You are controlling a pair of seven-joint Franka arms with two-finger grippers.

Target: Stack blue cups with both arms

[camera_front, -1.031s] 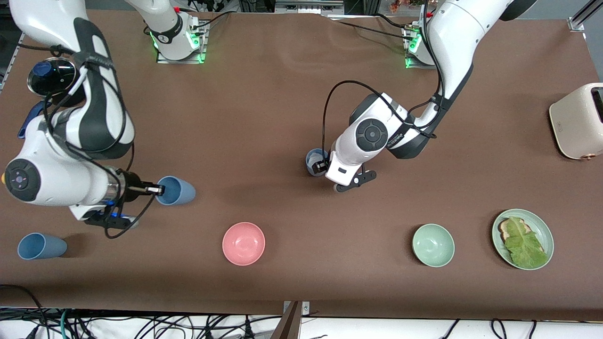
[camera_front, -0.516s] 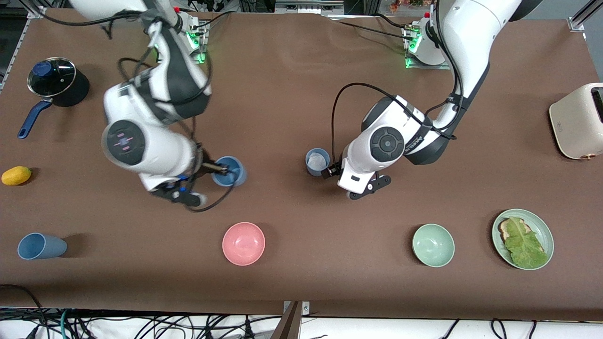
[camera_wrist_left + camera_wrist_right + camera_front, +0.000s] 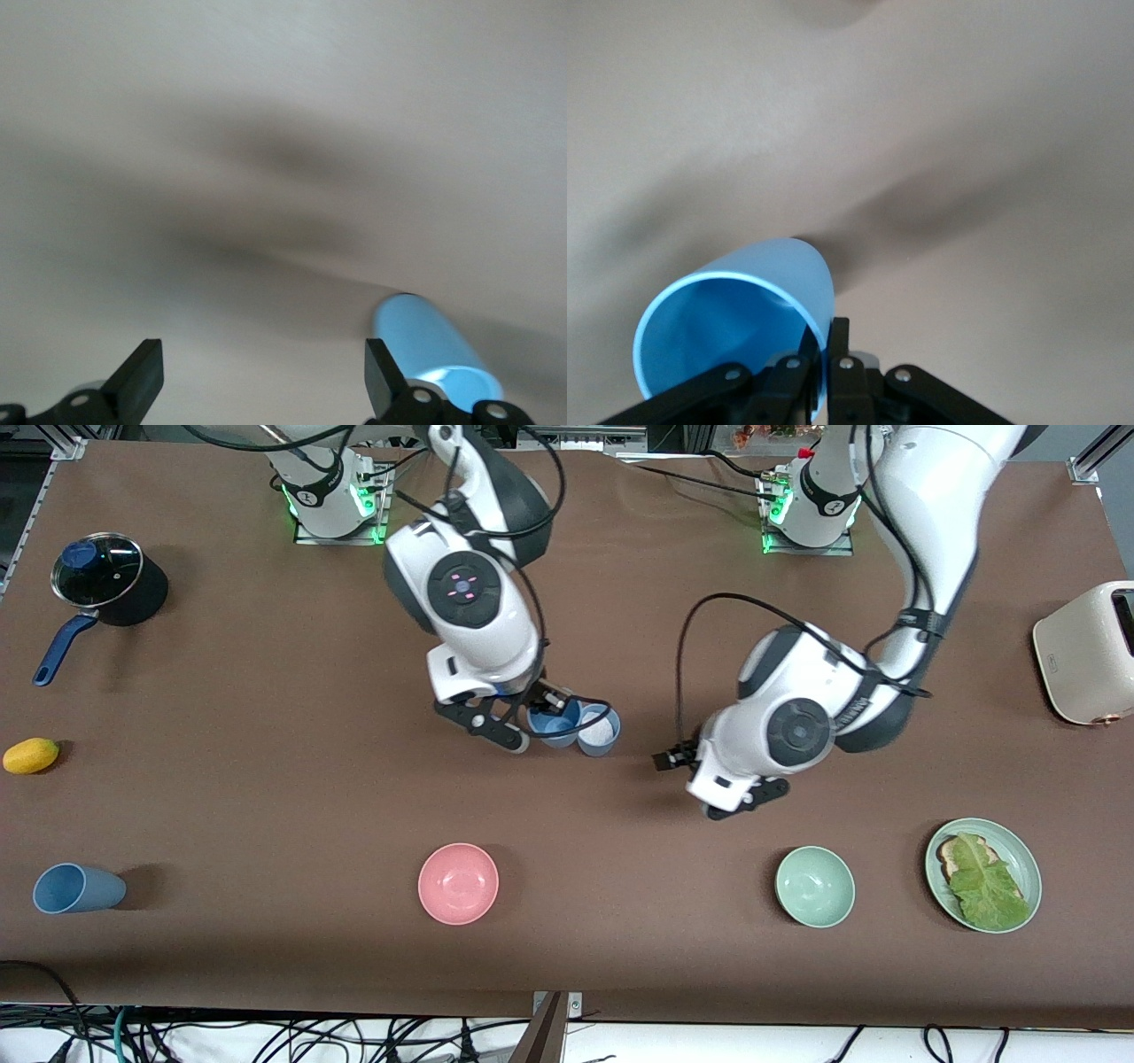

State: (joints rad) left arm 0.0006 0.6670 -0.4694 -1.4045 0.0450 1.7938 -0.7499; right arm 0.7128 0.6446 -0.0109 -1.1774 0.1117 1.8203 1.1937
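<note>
Right wrist view: the right gripper (image 3: pixel 819 354) pinches the rim of a light, stiff sky-blue plastic cup (image 3: pixel 735 323); a wall pinch suits it. The left gripper (image 3: pixel 666 761), spread empty, waits just beside the standing slate-blue plastic cup (image 3: pixel 599 731).

Upright cup (image 3: pixel 600 731) hemmed by right gripper's held cup (image 3: pixel 554 722) (touching), bare table toward left gripper (image 3: pixel 666 760)

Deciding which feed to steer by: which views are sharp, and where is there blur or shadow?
Front view: sharp, evenly lit, soft shadows beside the arms. Left wrist view: cloth smeared and shadowed, sky-blue cup soft. Right wrist view: held cup's rim crisp, cloth soft with one shadow band.
</note>
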